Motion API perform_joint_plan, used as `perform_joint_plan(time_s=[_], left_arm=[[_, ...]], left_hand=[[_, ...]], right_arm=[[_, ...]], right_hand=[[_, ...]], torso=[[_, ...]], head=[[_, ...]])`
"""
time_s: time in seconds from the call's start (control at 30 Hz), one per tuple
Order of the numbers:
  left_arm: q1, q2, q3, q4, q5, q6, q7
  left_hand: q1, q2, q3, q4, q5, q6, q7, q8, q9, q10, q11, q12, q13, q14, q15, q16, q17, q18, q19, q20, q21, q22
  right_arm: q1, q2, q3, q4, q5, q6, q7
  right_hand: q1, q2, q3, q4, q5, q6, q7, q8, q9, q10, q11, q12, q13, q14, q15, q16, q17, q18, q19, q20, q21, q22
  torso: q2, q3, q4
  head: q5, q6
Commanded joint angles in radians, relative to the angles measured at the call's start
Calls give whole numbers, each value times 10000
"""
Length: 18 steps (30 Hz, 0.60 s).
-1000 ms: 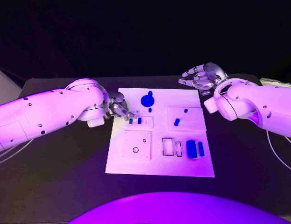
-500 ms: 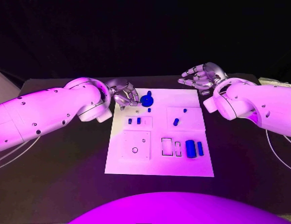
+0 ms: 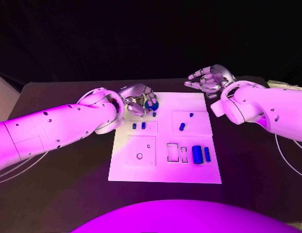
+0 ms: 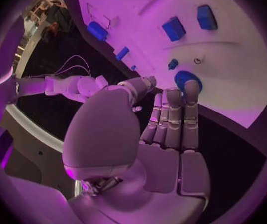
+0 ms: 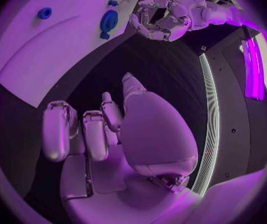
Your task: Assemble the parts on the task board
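Two thick white arms, smooth and rounded, dotted with small dark screws along their shells; the left arm and the right arm each end in a bulbous wrist housing; silver jointed fingers on the left hand, likewise on the right hand; thin pale cables trail beside the right arm.

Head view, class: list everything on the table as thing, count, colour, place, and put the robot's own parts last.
Table: one, black, under everything.
Task board: one, white, middle of the table.
Round part: one, blue, board's far left corner, by the left hand.
Block parts: two, blue, side by side at the board's near right.
Small parts: two, blue, upright in the left panel.
Small parts: two, blue, right panel.
Left hand: one, silver, fingers curled, at the round part; contact unclear.
Right hand: one, silver, open, raised beyond the board's far right corner.
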Motion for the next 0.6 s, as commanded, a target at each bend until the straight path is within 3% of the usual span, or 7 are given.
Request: perform_joint_plan(time_s=[0.03, 0.23, 0.6], left_arm=[[-38, 193, -72, -216, -1583, -85, 430], [-66, 522, -261, -565, -2240, 151, 297], [-86, 830, -329, -904, -2662, 396, 88]], left_hand=[[-89, -77, 15, -187, -60, 249, -95, -151, -221, 106, 11, -65, -173, 173, -8, 192, -11, 67, 204, 3, 166, 182], [-150, -110, 67, -381, -73, 535, -181, -354, -531, 143, -23, -147, -423, 204, -35, 394, -178, 67, 198, -16, 258, 261], [-174, -46, 115, -512, -89, 737, -226, -497, -737, 134, -21, -209, -610, 184, -34, 528, -281, 48, 223, -15, 349, 372]], right_arm=[[-6, 17, 2, -5, -35, 88, 166], [-6, 25, 2, 3, -32, 95, 169], [-5, 18, 2, 23, -29, 97, 165]], right_hand=[[-92, -25, 52, 9, 52, -63, -18, 54, 14, -47, -54, -64, -8, 637, -39, -32, 1178, 131, 86, -45, -65, 886], [-93, -17, 58, 8, 56, -63, -19, 57, 14, -39, -54, -56, -1, 638, -39, -32, 1181, 128, 90, -45, -56, 892], [-93, -17, 58, 8, 56, -63, -19, 57, 14, -39, -54, -56, -1, 638, -39, -32, 1181, 128, 90, -45, -56, 892]], torso=[[9, 12, -18], [9, 9, -11], [1, 18, -7]], head=[[-22, 2], [-47, 2], [-98, 2]])
